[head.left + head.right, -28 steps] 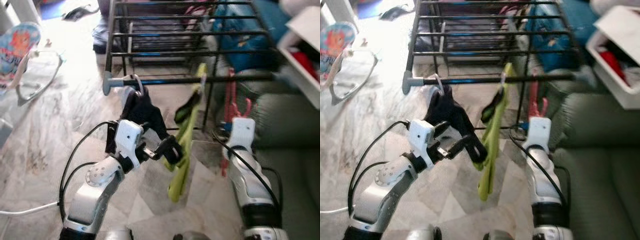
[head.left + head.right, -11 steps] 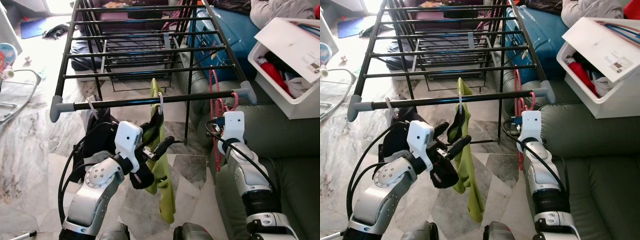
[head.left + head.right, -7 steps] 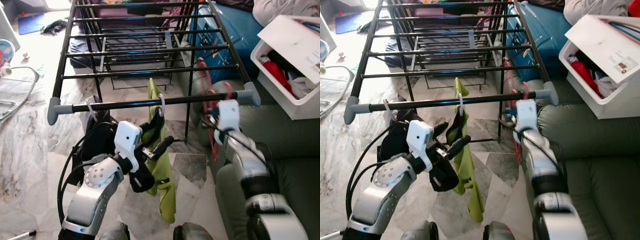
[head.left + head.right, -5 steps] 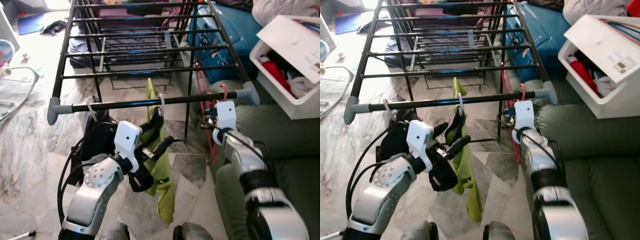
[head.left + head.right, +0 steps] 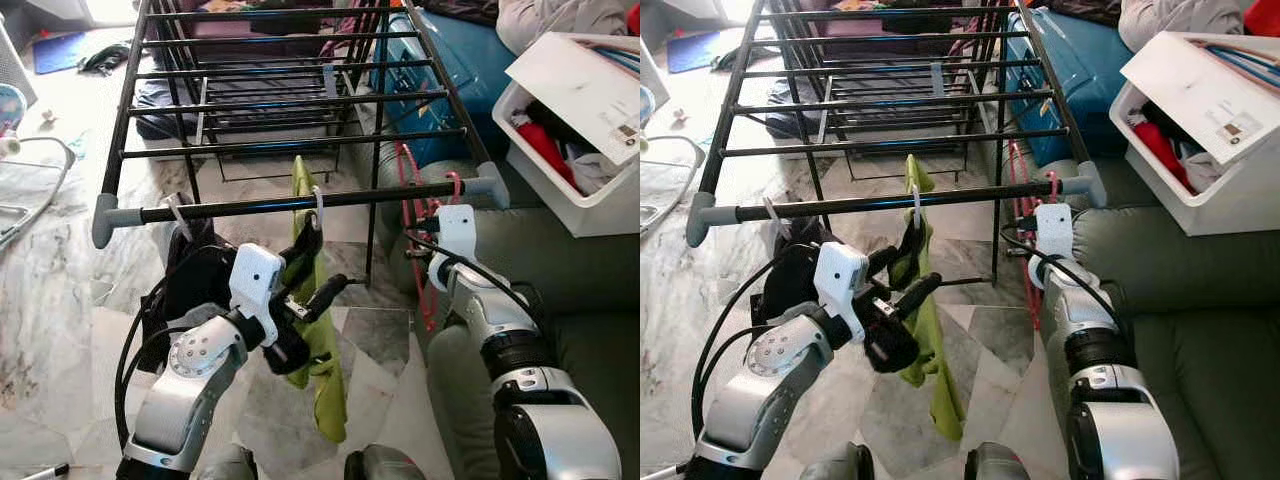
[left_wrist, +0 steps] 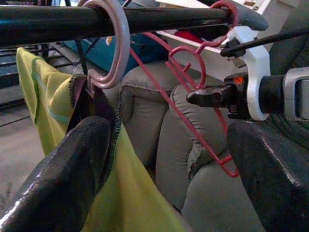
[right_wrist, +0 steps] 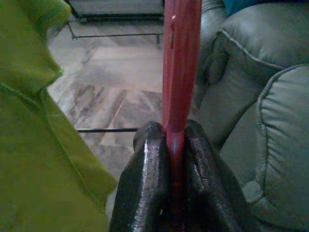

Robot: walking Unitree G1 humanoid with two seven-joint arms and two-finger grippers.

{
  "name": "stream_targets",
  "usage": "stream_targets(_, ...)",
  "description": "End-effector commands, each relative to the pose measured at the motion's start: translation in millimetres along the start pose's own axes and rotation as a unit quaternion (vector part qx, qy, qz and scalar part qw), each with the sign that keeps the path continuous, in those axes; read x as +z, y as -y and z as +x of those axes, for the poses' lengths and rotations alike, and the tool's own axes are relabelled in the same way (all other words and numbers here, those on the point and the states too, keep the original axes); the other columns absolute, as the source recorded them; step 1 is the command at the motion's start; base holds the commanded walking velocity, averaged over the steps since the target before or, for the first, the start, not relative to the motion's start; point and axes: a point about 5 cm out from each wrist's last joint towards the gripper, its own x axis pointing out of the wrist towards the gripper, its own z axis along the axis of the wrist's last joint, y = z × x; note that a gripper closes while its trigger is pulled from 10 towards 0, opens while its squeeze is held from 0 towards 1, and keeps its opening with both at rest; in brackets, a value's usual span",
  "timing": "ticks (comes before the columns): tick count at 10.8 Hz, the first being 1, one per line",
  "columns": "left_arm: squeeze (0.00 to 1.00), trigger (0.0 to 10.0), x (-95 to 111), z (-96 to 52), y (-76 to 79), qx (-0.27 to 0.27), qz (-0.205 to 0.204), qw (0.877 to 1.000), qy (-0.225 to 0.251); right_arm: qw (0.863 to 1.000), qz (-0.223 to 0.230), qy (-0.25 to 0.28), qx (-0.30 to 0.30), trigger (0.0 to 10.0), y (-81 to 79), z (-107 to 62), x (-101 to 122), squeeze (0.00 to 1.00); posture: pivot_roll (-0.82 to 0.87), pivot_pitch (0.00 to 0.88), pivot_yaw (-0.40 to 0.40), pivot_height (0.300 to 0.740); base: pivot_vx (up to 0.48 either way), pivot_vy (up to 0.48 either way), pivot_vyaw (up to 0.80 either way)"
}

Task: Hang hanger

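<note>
Red hanger [image 6: 203,92] clamped in your right pincer [image 7: 176,159], hook over rail [image 5: 300,204]; releasing askew could drop it.

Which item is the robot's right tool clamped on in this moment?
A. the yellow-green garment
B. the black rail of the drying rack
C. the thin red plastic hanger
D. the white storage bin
C: in the right wrist view the right tool has its two black fingers pressed shut on the thin red plastic hanger, whose hook sits over the black front rail of the drying rack near its right end.
</note>
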Motion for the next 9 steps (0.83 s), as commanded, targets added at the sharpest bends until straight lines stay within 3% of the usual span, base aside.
stream_targets(1,0.0,10.0,1,0.1,1.5,-0.003,0.006,1.0,-0.003,0.999,0.009,-0.041,0.004,10.0,-0.5,-0.4,-19,0.53,0.01,0.086,-0.019,0.74,0.0,0.0,0.0)
stream_targets(2,0.0,10.0,1,0.1,1.7,-0.003,0.006,1.0,-0.004,0.999,0.011,-0.038,0.004,10.0,-0.3,-0.5,-20,1.0,0.01,0.083,-0.019,0.74,0.0,0.0,0.0)
stream_targets(5,0.0,10.0,-1,-0.1,3.6,-0.001,0.006,1.0,-0.006,1.0,-0.001,-0.031,0.005,10.0,-0.1,-1.4,-20,1.0,0.01,0.082,-0.02,0.74,0.0,0.0,0.0)
stream_targets(7,0.0,10.0,-1,0.2,2.5,0.0,0.007,1.0,-0.006,0.999,-0.044,0.005,-0.002,10.0,-1.4,-6.3,-16,1.0,0.01,0.082,-0.021,0.74,0.0,0.0,0.0)
stream_targets(9,0.0,10.0,-3,0.0,3.9,-0.002,0.005,1.0,-0.01,0.998,-0.048,0.041,-0.009,10.0,-5.6,-19.3,-18,1.0,0.01,0.084,-0.02,0.74,0.0,0.0,0.0)
